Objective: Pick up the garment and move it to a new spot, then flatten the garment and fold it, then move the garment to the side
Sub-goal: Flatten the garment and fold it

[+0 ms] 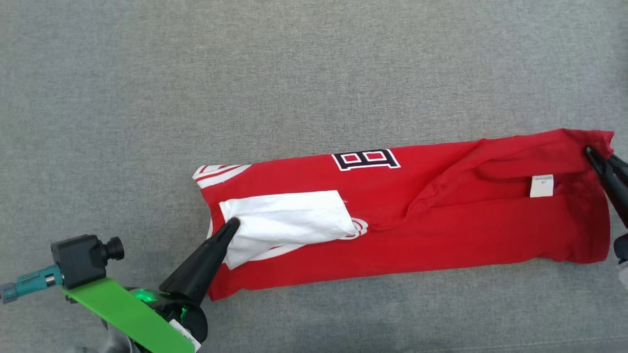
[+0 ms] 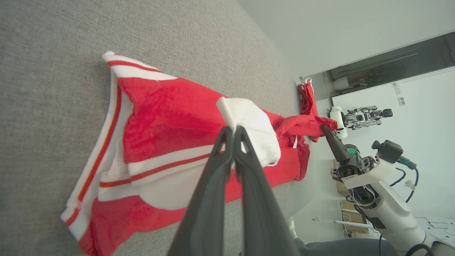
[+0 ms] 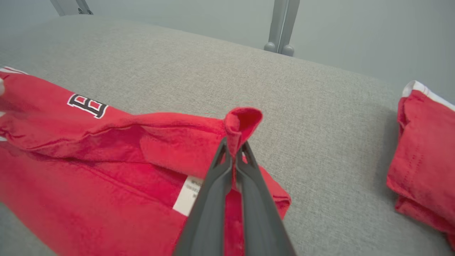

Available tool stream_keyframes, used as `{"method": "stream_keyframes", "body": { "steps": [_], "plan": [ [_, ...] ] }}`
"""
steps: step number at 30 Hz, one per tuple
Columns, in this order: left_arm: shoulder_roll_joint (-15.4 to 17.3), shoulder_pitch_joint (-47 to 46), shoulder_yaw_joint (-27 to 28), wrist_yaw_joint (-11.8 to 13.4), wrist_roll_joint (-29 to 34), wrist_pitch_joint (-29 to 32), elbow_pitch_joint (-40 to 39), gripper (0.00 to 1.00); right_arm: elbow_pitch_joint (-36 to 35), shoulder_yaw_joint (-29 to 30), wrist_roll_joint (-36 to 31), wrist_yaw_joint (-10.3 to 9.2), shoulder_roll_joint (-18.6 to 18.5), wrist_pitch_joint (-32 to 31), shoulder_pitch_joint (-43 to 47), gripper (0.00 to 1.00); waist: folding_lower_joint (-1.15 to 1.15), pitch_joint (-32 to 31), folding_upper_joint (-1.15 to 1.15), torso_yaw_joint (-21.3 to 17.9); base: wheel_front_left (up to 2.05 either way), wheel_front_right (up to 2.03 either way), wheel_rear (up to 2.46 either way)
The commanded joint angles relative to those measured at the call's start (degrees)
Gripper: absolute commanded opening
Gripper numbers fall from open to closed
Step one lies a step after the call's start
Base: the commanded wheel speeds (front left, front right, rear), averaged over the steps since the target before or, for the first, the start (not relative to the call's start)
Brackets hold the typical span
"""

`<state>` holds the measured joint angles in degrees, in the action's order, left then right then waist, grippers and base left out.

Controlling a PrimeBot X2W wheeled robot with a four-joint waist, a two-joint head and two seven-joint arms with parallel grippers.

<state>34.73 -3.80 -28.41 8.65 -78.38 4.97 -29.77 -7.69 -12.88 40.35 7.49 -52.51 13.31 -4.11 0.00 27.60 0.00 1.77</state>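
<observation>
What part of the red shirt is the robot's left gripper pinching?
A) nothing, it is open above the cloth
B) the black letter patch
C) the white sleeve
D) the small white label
C: the left gripper is shut on a fold of the white sleeve at one end of the shirt.

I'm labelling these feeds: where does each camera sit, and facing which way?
Head view: on the head, facing down at the red shirt; left fingers lower left, right fingers right edge.
Left wrist view: left arm, along its shut fingers pinching the white sleeve; right arm beyond.
Right wrist view: right arm, along its fingers pinching the hem.
Shared by head and right wrist: the letter patch.
</observation>
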Motion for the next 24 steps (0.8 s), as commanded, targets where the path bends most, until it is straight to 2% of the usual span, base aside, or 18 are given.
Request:
{"method": "stream_keyframes", "body": {
  "steps": [1, 9, 15, 20, 23, 24],
  "plan": [
    [0.46, -0.09, 0.24, 0.15, -0.35, 0.32, -0.1, 0.0, 0.37, -0.57, -1.61, 0.0, -0.52, 0.62, 0.55, 0.0, 0.0, 0.19, 0.0, -1.22, 0.0, 0.0, 0.0],
    [1.55, 1.81, 0.79, 0.47, -0.97, 0.25, 1.12, 0.0, 6.16, -4.11, -7.44, -0.01, -0.21, 1.69, -1.03, 0.0, 0.0, 0.14, 0.0, -2.98, 0.0, 0.0, 0.0],
    [1.71, 0.54, 0.17, 0.54, -0.04, 1.01, 3.45, 0.0, 8.38, -8.95, -9.58, 0.0, -0.03, 1.88, -3.37, 0.0, 0.0, -1.26, 0.0, -2.06, 0.0, 0.0, 0.0],
    [1.76, -0.46, 0.78, 0.72, -1.19, 1.85, 6.07, 0.0, 9.57, -12.07, -10.14, 0.0, -1.47, 1.96, -3.66, 0.0, 0.0, -2.67, 0.0, -1.66, 0.0, 0.0, 0.0],
    [1.72, -1.43, 0.7, 1.02, -1.61, 2.67, 7.74, 0.0, 10.29, -13.12, -10.44, -0.01, -2.33, 1.97, -4.02, 0.08, 0.0, -3.28, 0.0, -2.05, 0.0, 0.0, 0.0],
    [1.53, -1.77, 0.62, 1.15, -1.8, 2.97, 8.18, 0.11, 10.47, -13.35, -10.78, 0.0, -2.73, 1.96, -4.21, 0.3, 0.0, -3.44, 0.0, -2.25, 0.0, 0.0, 0.0]
  ]
}}
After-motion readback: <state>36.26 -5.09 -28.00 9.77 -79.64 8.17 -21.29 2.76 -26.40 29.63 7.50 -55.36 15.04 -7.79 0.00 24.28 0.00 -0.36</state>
